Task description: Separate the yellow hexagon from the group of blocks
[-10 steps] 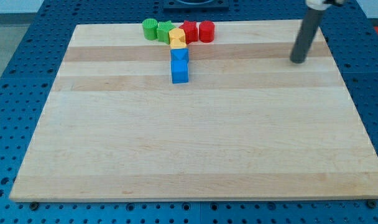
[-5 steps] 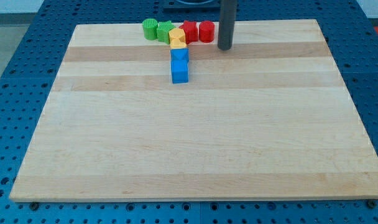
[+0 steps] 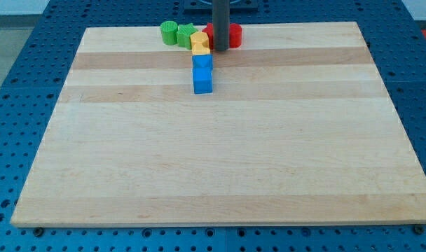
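1. My tip (image 3: 220,50): bare rod, no gripper to report, just right of yellow hexagon (image 3: 200,43).
2. Hexagon wedged among green star (image 3: 186,34), red blocks (image 3: 233,35), blue blocks (image 3: 202,72).
3. Risk: a leftward push likely drags the star along.

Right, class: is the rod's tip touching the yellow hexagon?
No. In the camera view my tip sits just to the view's right of the yellow hexagon, with a narrow gap between them.

My tip (image 3: 220,50) has slid across the board from the view's far right toward the left, and now sits just right of the yellow hexagon (image 3: 199,43), its rod covering part of the 2 red blocks (image 3: 234,35).
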`<state>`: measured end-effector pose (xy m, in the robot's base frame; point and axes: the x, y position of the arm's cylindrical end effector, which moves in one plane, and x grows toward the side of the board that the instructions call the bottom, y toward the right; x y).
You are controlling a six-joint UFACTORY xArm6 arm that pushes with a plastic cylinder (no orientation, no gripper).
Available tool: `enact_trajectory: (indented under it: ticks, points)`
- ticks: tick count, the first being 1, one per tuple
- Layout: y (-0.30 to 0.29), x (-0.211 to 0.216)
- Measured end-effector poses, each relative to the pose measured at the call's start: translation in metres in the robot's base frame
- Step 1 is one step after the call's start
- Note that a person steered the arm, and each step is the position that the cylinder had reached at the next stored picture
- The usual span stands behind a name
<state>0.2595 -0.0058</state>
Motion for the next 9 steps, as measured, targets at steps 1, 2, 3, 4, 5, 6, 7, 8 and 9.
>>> enact_trajectory:
  ticks: [1,2,3,4,5,6,7,8,9]
  points:
    - [-0.011,0.0]
    - [-0.023,0.0]
    - [-0.037,0.001]
    - [-0.062,0.009]
    - [-0.098,0.03]
    - [-0.146,0.057]
    - [-0.159,0.064]
    - [-0.168,0.082]
    - [-0.192,0.127]
